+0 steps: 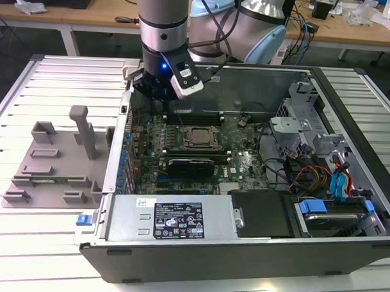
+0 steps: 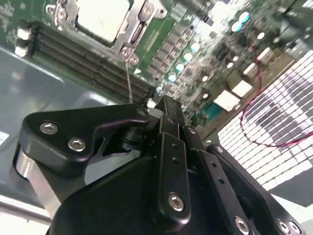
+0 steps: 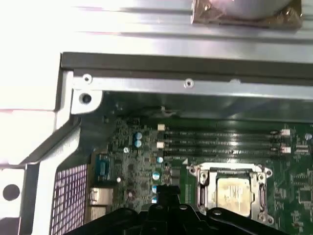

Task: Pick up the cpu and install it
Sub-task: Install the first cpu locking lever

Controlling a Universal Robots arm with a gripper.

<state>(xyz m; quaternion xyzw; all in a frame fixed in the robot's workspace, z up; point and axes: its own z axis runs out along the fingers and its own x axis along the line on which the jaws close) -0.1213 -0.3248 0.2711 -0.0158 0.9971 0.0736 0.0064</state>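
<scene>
The cpu [image 1: 196,137], a pale silver square, lies flat inside the silver socket frame [image 3: 203,188] on the green motherboard in the open computer case. It shows in both wrist views [image 2: 102,19] [image 3: 232,192]. My gripper [image 1: 159,95] hangs above the board near the case's back corner on the exterior view's left, apart from the cpu and a little to the side of the socket. Its black fingers [image 2: 168,127] meet at the tip, shut with nothing seen between them [image 3: 166,193].
Memory slots [image 3: 220,142] run between the socket and the case's back wall [image 3: 186,85]. A silver-grey power supply [image 1: 173,219] sits at the front and a drive cage [image 1: 298,117] with cables [image 1: 309,175] on the exterior view's right. A grey fixture tray [image 1: 53,160] lies outside the case.
</scene>
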